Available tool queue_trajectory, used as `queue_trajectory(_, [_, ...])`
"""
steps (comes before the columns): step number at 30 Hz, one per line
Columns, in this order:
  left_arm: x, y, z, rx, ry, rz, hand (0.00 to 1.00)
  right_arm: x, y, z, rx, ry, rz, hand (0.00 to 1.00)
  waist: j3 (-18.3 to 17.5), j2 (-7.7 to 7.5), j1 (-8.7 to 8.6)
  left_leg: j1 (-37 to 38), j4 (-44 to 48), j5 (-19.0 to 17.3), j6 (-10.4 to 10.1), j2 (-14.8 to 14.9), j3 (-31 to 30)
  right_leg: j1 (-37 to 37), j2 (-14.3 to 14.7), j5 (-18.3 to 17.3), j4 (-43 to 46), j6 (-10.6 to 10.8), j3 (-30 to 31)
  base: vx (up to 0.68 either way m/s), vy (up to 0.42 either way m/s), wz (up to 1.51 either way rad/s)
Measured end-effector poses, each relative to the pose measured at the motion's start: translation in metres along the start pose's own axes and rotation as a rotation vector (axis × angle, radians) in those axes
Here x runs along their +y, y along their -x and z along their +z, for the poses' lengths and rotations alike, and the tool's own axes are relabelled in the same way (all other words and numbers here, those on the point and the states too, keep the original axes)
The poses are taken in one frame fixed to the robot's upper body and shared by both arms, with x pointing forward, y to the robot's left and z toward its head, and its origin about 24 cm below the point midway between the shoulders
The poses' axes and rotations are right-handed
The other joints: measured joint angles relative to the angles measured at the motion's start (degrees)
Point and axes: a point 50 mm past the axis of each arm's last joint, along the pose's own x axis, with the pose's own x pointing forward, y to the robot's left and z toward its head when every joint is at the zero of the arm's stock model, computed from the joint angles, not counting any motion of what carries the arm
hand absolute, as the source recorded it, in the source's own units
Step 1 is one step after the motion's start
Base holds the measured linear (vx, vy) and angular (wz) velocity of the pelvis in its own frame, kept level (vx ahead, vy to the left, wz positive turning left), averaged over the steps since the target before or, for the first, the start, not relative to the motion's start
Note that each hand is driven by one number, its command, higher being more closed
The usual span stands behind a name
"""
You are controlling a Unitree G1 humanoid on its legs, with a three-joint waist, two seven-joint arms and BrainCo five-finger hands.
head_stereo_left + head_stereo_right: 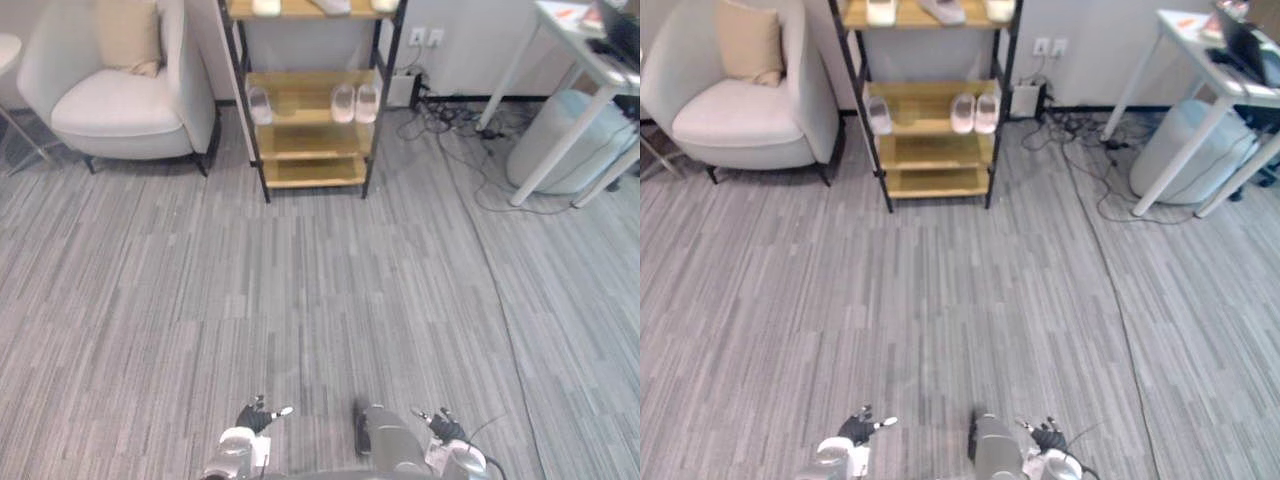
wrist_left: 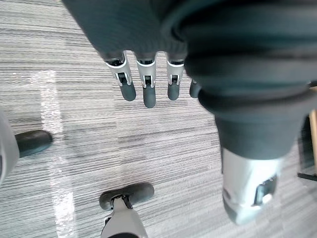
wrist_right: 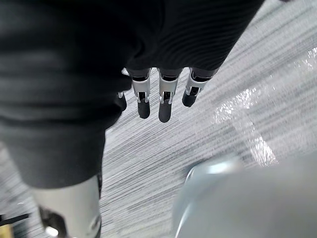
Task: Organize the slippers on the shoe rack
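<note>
Both hands hang low at 6 o'clock. The left hand [image 1: 250, 418] and the right hand [image 1: 445, 428] each have fingers [image 2: 144, 87] that are straight, slightly spread and holding nothing. At 12 o'clock, well apart from them, stands the shoe rack [image 1: 310, 172], with a pair of slippers [image 1: 355, 102] and a lone slipper [image 1: 260, 104] on its middle shelf. An approach drifting toward 1 o'clock risks snagging the floor cables [image 1: 450, 120]. A careless reach could knock the lone slipper off the shelf's edge.

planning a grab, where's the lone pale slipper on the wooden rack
Left eye view: lone pale slipper lies by the rack's left post, left of the pale pair.
</note>
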Motion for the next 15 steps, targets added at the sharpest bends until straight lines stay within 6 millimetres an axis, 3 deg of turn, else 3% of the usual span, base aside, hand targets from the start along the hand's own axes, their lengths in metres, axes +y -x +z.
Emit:
queue_trajectory(1, [0.000,0.000,-0.001,0.005,0.026,0.006,0.00,0.000,0.000,0.001,0.000,-0.001,-0.001,0.00,0.2,0.10,0.01,-0.7,2.7,0.9,-1.5,0.0,0.1,0.2,-0.2,-1.1,1.1,-0.4,0.0,0.47,-0.173,0.11])
queue_trajectory(2, [-0.001,0.000,-0.001,0.006,0.085,0.019,0.00,-0.003,0.001,-0.002,0.000,0.011,-0.002,0.00,0.3,-0.06,-0.28,-5.7,17.3,4.6,-4.0,0.8,0.3,3.7,-1.1,-3.8,1.7,-1.0,-0.4,0.45,-0.187,0.18])
queue_trajectory(3, [0.001,0.001,0.000,-0.003,0.107,0.027,0.00,0.000,0.003,-0.006,0.009,0.010,0.008,0.00,0.7,-0.81,0.09,-9.9,28.6,9.8,-4.0,2.4,0.6,6.6,-1.8,-5.4,1.3,-1.5,-0.3,0.52,-0.210,0.15])
queue_trajectory(4, [0.001,0.001,0.000,-0.008,0.112,0.028,0.00,0.002,0.003,-0.008,0.014,0.015,0.017,0.00,0.9,-1.05,0.37,-11.6,32.8,10.0,-3.6,3.5,1.1,7.9,-1.8,-6.0,1.2,-1.7,-0.4,0.43,-0.172,-0.08])
queue_trajectory(5, [-0.001,0.001,0.006,-0.041,0.127,0.024,0.00,0.010,0.005,-0.008,0.007,-0.002,0.041,0.00,0.9,-1.16,0.88,-16.3,42.8,6.4,-1.0,7.3,4.1,11.6,-1.8,-7.9,0.6,-2.6,-0.3,0.31,-0.128,-0.16])
queue_trajectory(6, [-0.003,0.001,0.008,-0.053,0.134,0.018,0.00,0.014,0.005,-0.006,-0.004,-0.018,0.052,0.00,0.9,-1.36,0.97,-18.5,43.9,5.3,-0.5,8.4,5.2,12.9,-2.0,-8.8,0.2,-2.6,-0.2,0.35,-0.132,-0.15])
queue_trajectory(9, [-0.010,0.002,0.016,-0.091,0.144,-0.003,0.00,0.024,0.006,0.000,-0.033,-0.048,0.081,0.00,0.8,-1.72,1.22,-25.2,34.9,1.9,-0.1,9.7,9.0,17.1,-2.9,-11.4,-1.8,-1.9,-1.0,0.24,-0.019,0.11])
queue_trajectory(11, [-0.014,0.002,0.018,-0.094,0.146,-0.011,0.00,0.023,0.006,-0.001,-0.029,-0.069,0.076,0.00,0.7,-1.60,1.36,-26.7,19.2,2.0,-1.1,6.1,10.1,20.3,-3.7,-13.6,-3.6,-1.4,-1.6,0.33,0.087,0.24])
queue_trajectory(13, [-0.017,0.002,0.017,-0.091,0.151,-0.017,0.00,0.019,0.005,-0.001,-0.026,-0.083,0.060,0.00,0.2,-0.76,1.77,-29.0,6.6,5.5,-2.3,3.1,7.5,21.7,-3.0,-15.4,-5.1,-0.6,-1.6,0.38,0.187,0.01])
queue_trajectory(14, [-0.018,0.002,0.018,-0.093,0.151,-0.022,0.00,0.017,0.005,0.000,-0.027,-0.086,0.052,0.00,-0.2,-0.19,2.32,-29.7,3.9,8.3,-1.2,2.8,6.1,22.2,-2.2,-16.1,-5.7,0.2,-0.9,0.50,0.267,-0.47])
queue_trajectory(15, [-0.018,0.001,0.019,-0.095,0.146,-0.021,0.00,0.018,0.005,-0.002,-0.018,-0.087,0.049,0.00,-0.9,-1.09,3.76,-29.5,4.3,12.1,1.1,2.0,5.7,22.4,-2.5,-17.4,-5.5,0.8,1.2,0.40,0.200,-0.68])
